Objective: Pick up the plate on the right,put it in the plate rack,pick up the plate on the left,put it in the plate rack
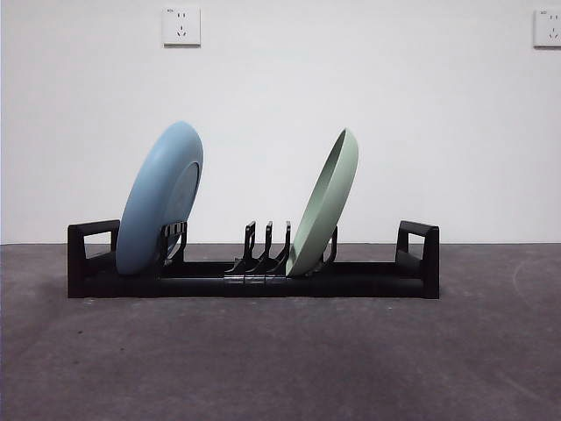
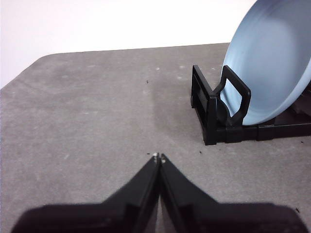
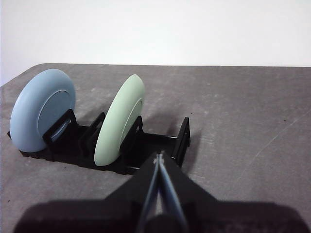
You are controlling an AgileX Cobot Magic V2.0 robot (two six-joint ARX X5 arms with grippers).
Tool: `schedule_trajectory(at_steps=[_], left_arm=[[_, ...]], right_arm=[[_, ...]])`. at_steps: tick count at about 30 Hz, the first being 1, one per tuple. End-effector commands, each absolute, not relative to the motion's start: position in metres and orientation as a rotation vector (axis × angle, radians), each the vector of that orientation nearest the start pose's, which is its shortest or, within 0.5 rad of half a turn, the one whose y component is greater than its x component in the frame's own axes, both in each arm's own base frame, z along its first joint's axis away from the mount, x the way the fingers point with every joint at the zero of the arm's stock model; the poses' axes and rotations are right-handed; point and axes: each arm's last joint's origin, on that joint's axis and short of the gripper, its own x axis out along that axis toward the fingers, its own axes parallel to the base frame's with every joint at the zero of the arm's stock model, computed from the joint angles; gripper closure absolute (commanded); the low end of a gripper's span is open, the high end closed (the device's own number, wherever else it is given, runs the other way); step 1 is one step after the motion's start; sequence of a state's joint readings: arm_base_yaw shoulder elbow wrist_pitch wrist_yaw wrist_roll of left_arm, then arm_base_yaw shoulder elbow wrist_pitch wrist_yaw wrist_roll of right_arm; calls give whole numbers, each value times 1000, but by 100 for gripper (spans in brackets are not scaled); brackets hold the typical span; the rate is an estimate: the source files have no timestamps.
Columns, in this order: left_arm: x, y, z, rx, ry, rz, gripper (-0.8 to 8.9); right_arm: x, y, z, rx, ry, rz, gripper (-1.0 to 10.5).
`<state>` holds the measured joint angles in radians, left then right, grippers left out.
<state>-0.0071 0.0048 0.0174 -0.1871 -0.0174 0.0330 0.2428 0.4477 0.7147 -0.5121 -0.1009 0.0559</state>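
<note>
The long black plate rack (image 1: 412, 276) stands across the middle of the grey table. A light blue plate (image 1: 158, 200) leans on edge in its left end, and a pale green plate (image 1: 326, 203) leans on edge right of the middle dividers. In the left wrist view the blue plate (image 2: 272, 58) rests behind the rack's loop handle (image 2: 233, 104), and my left gripper (image 2: 159, 158) is shut and empty, well back from that end. My right gripper (image 3: 159, 156) is shut too, holding nothing, back from the rack (image 3: 181, 141) near the green plate (image 3: 119, 119) and the blue plate (image 3: 41, 109).
Three free dividers (image 1: 263, 250) stand between the two plates. The grey tabletop (image 1: 280, 360) runs in front of the rack. A white wall with two sockets (image 1: 181, 25) is behind. Neither arm shows in the front view.
</note>
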Motion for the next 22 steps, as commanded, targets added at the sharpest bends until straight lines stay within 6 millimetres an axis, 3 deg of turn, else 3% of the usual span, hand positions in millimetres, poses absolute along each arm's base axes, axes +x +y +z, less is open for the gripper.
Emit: schedule_trajectory(at_steps=[1, 5, 11, 14, 22], left_arm=[[96, 0, 147, 29, 186, 12, 817], [96, 0, 147, 29, 186, 12, 817], [96, 0, 147, 29, 186, 12, 817], [96, 0, 147, 29, 186, 12, 817], [96, 0, 147, 29, 186, 12, 817]], right_arm=[[93, 26, 315, 43, 260, 333, 943], [93, 26, 315, 38, 258, 331, 943], [86, 24, 312, -106, 200, 324, 943], [86, 23, 295, -142, 159, 328, 943], [90, 24, 225, -79, 90, 314, 943]])
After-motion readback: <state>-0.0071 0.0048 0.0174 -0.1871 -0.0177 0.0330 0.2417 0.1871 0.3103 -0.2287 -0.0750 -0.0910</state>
